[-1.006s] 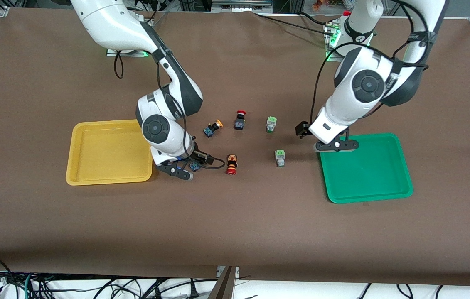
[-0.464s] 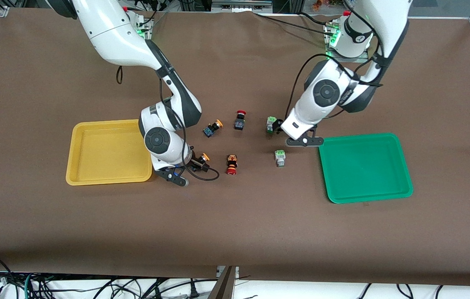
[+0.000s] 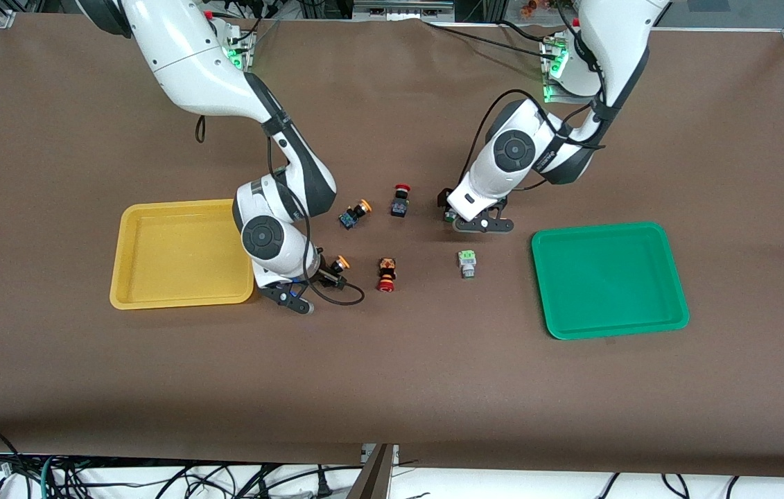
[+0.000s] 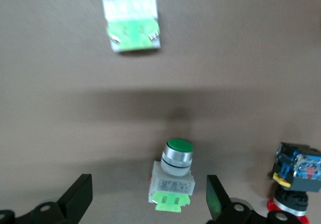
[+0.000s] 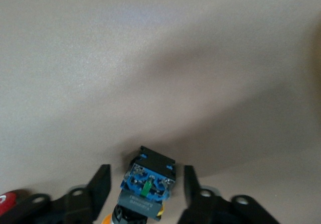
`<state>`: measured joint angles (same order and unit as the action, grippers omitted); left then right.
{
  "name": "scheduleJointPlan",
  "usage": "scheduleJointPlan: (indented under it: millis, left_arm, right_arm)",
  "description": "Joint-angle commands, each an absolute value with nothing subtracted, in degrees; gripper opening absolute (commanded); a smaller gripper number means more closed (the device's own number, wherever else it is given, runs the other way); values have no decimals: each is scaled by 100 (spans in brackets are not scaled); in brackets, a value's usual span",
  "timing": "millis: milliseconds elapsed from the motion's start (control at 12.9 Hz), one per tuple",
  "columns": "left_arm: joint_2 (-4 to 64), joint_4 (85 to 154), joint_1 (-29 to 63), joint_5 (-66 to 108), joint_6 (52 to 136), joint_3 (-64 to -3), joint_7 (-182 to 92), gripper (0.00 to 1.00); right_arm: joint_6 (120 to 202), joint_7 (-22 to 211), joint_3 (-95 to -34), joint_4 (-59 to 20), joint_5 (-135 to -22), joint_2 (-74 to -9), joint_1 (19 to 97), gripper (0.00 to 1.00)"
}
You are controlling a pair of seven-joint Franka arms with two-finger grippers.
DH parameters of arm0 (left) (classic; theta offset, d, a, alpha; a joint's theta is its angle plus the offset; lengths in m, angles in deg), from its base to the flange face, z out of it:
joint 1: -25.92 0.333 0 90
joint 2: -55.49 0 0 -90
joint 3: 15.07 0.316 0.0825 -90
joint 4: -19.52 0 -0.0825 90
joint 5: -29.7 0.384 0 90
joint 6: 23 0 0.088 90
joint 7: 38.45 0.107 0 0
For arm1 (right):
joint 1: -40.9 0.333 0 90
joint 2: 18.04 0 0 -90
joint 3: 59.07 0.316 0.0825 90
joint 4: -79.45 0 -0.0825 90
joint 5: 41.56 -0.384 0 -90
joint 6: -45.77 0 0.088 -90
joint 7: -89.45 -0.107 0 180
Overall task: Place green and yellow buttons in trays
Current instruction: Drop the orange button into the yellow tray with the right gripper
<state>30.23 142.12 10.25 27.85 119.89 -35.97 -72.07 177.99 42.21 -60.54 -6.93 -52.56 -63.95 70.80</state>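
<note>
Right gripper (image 3: 313,287) sits low beside the yellow tray (image 3: 156,251), its fingers (image 5: 98,186) spread around a yellow-capped button (image 5: 147,184) without touching it. Left gripper (image 4: 148,204) hangs wide open over a green button (image 4: 173,176) lying between its fingers, near the green tray (image 3: 610,277).

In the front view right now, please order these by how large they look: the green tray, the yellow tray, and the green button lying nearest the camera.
1. green tray, which looks slightly largest.
2. yellow tray; the right arm covers one corner, so the two trays may be alike.
3. green button, far smaller.
</note>
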Motion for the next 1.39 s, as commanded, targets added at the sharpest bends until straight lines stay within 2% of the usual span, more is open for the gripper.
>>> scheduleJointPlan:
  millis: [0, 155, 387, 464, 541, 773, 851, 928, 1083, 1315]
  left_arm:
    - [2957, 14282, 809, 2786, 12123, -3564, -7299, 100]
    - [2913, 14300, 686, 2908, 12131, -3573, -7500, 100]
    - [2720, 14283, 597, 4101, 12158, -3590, -8562, 98]
    - [2667, 14265, 597, 4269, 12158, -3625, -8652, 88]
    - [2666, 14256, 597, 4271, 12158, -3634, -8662, 69]
    - [2675, 14221, 597, 4271, 12158, -3634, -8671, 22]
    - [2693, 14212, 615, 4254, 12158, -3643, -8705, 8]
    - [2736, 14195, 684, 4193, 12149, -3643, -8767, 0]
    - [2964, 14133, 886, 4157, 12079, -3652, -8750, 0]
    - [3394, 14116, 1430, 4139, 11658, -3626, -7875, 0]
  right_arm:
    - [17761, 4470, -6021, -562, -5272, -6427, 6911, 33]
    - [17482, 4733, -6021, -562, -5246, -6340, 6815, 27]
    - [16490, 5838, -6196, -580, -5237, -5866, 6472, 27]
    - [16208, 6382, -6432, -597, -5237, -5760, 6445, 27]
    - [16013, 6918, -6696, -615, -5228, -5681, 6445, 27]
    - [15792, 8527, -7356, -1027, -4966, -5312, 6454, 28]
    - [15792, 8827, -7531, -1167, -4799, -5241, 6454, 28]
    - [15853, 9065, -7664, -1360, -4797, -5223, 6454, 29]
    - [16324, 9514, -7884, -1843, -4806, -5223, 6454, 29]
    - [17161, 9867, -7938, -2433, -4859, -5214, 6393, 37]
